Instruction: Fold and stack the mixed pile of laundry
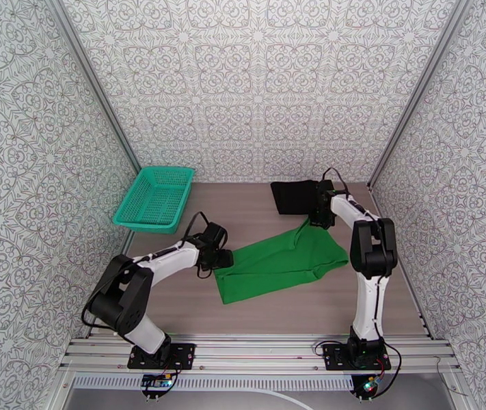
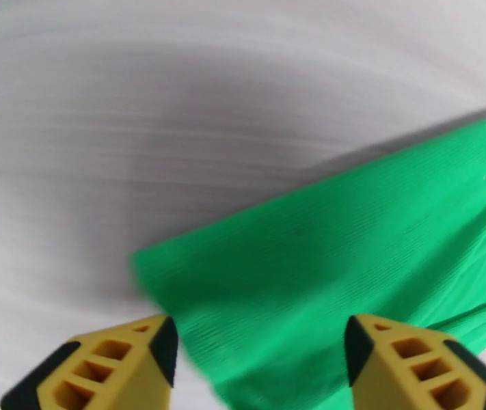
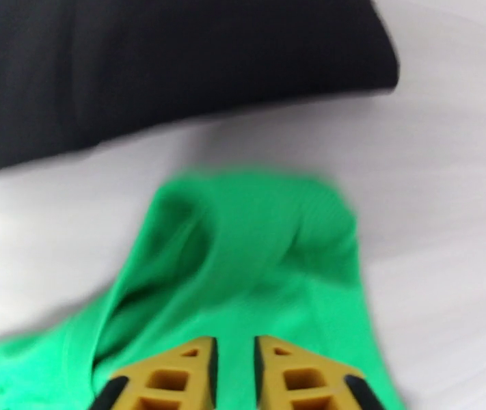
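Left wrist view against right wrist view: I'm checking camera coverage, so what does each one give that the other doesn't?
Left wrist: the left claw, open wide above a corner of the green shirt. Right wrist: the folded black garment, lying beyond the green one and apart from it, and the right claw, nearly shut on bunched green fabric. Both: the green shirt and the pale table.

White arms [image 1: 167,257], black joints [image 1: 372,247], yellow fingertips [image 2: 113,363]
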